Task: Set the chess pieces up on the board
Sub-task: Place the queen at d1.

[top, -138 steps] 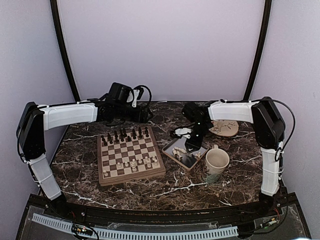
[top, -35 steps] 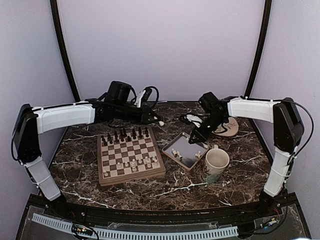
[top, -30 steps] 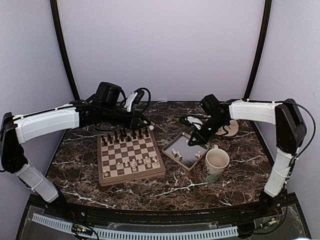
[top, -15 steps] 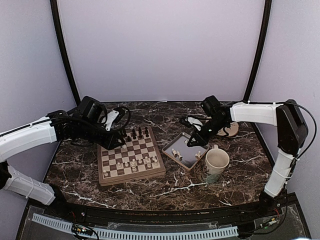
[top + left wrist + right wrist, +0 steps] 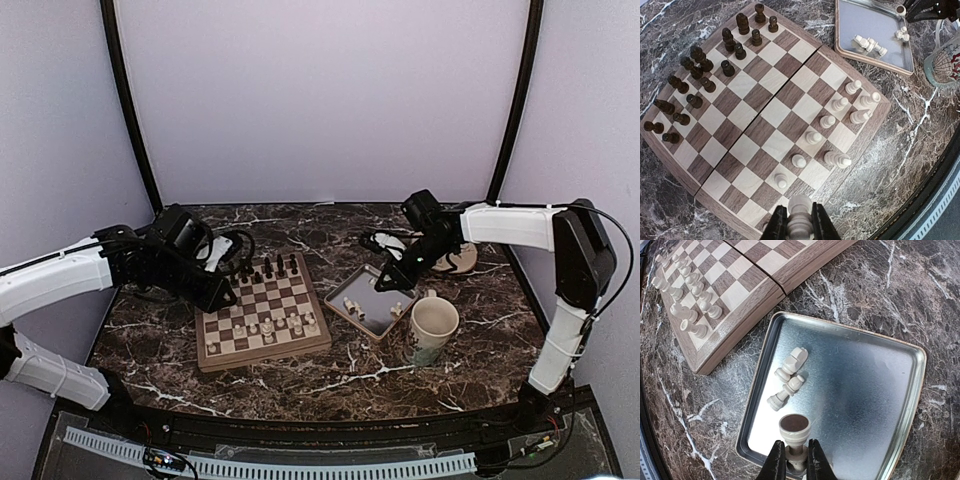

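Roughly half the chess pieces (image 5: 267,326) stand along the board's (image 5: 262,300) 6 o'clock edge, while the left gripper (image 5: 799,215) grasps one at its rim and the right gripper (image 5: 795,447) grasps another above the tray (image 5: 865,390) at 3 o'clock, where several remain.

Left claw (image 5: 794,226) now at board (image 5: 790,107) edge

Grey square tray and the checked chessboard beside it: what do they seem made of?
The grey square tray looks like thin sheet metal, satin-shiny: soft reflections, raised rolled rim. The checked brown chessboard looks like wood, matt: grain lines show in the squares; solid or veneer, unclear.
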### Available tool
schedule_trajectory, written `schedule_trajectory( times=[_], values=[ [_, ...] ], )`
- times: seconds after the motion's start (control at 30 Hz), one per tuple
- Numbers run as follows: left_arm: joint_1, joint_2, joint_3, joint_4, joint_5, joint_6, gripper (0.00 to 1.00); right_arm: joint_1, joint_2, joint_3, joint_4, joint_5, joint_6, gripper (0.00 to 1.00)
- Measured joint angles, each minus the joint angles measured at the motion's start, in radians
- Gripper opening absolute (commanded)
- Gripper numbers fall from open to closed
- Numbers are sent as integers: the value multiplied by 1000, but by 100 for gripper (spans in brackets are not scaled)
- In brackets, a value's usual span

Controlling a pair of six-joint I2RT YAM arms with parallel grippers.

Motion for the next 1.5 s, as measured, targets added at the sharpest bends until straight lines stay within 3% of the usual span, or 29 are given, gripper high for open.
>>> schedule_trajectory(
  times=[0.47, 0.9, 1.5],
  values=[
    [-3, 23, -158, 92, 32, -5, 8, 0, 0, 8, 0, 2, -4, 4],
    [-78, 23, -170, 169, 72, 42, 8, 0, -18, 8, -1, -7, -4, 4],
    [-129, 144, -196, 258, -1, 105, 9, 0, -19, 8, -8, -8, -16, 4]
  ],
)
